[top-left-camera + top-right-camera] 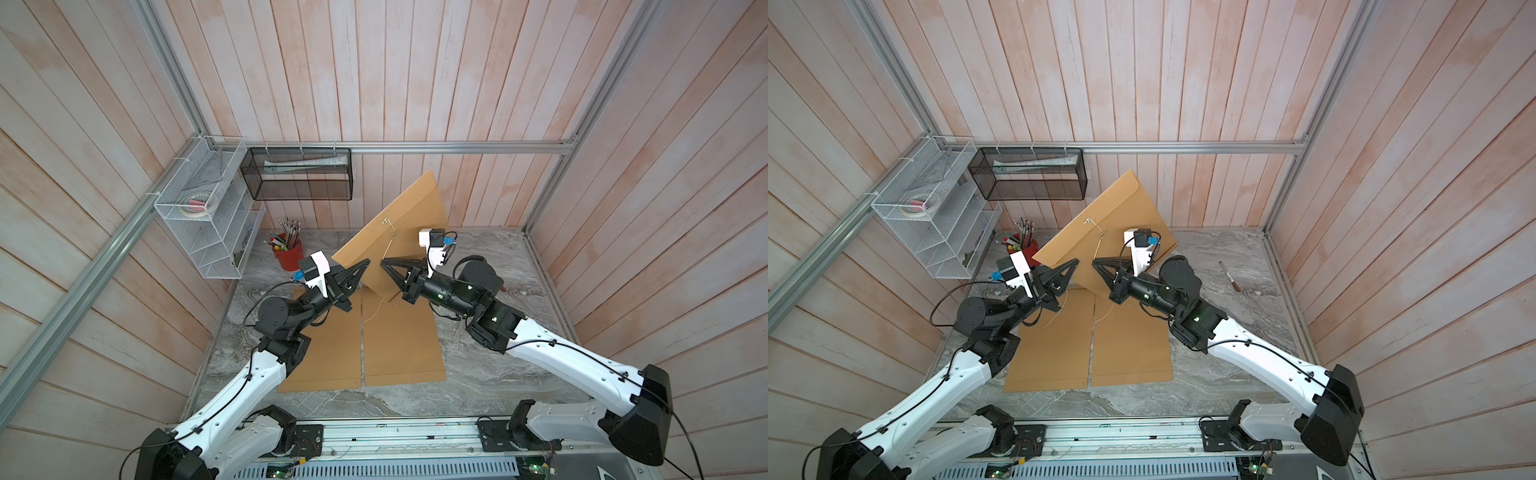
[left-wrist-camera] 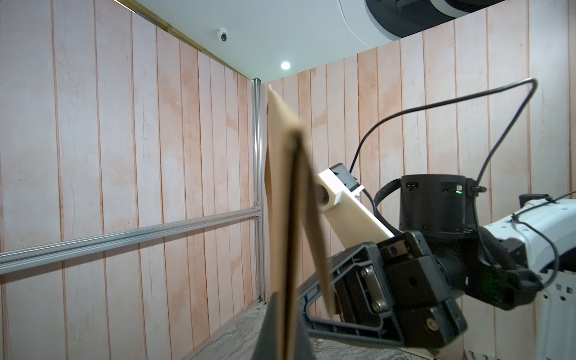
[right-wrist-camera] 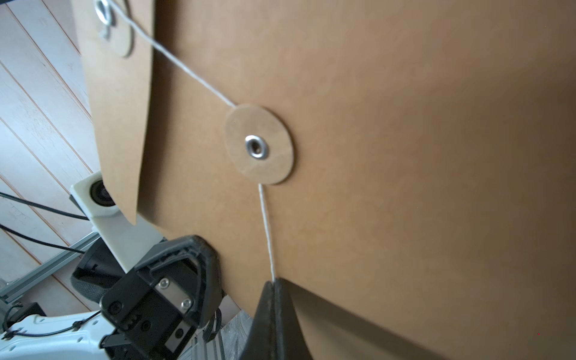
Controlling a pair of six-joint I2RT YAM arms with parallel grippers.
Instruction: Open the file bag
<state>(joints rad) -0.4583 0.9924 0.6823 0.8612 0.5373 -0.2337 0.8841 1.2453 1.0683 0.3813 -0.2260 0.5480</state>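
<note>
1. Wire rack (image 1: 208, 216), white, fixed to the frame on the left wall; a roll of tape lies in its upper tray.
2. Mesh basket (image 1: 301, 174), black, hung from the rear rail, with papers inside.
3. Red cup (image 1: 289, 255) of pencils and pens, standing on the surface (image 1: 498, 374) in the back left corner.
4. Left end effector (image 1: 367, 262), fully closed on the lower left edge of the file bag. In the left wrist view the fingers (image 2: 268, 330) pinch the bag's edge between them.
5. File bag (image 1: 409, 216), brown paper, lifted clear of the surface and tilted, at centre between the two arms.
6. Flat envelope (image 1: 328, 353), brown, lying on the surface partly under the left arm; second flat envelope (image 1: 401, 345) just beside it, edges parallel.
7. String (image 3: 266, 230), white, running from the flap disc (image 3: 120, 37) to the body disc (image 3: 259, 144), then straight and taut into item 8.
8. Right end effector (image 1: 384, 262), fully closed on the string. In the right wrist view the fingertips (image 3: 263, 318) meet where the string ends.
9. Marker (image 1: 1230, 276), lying on the surface right of the right arm, well apart from the bag.
</note>
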